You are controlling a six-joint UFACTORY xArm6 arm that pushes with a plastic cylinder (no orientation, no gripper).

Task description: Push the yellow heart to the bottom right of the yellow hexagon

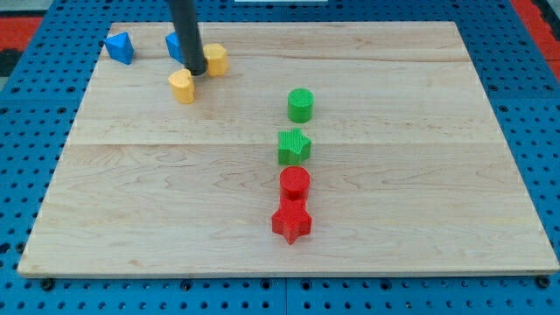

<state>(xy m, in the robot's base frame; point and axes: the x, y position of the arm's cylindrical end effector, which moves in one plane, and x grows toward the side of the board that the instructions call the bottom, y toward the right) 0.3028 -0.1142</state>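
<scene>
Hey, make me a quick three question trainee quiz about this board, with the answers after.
1. True or false: my tip sits between the two yellow blocks.
2. How many green blocks are there?
3. Which block is nearest the view's bottom: A red star, B green cylinder, C blue triangle?

Key: 1 true, the yellow heart is lower left of it and the yellow hexagon upper right. 2 two. 3 A.
</scene>
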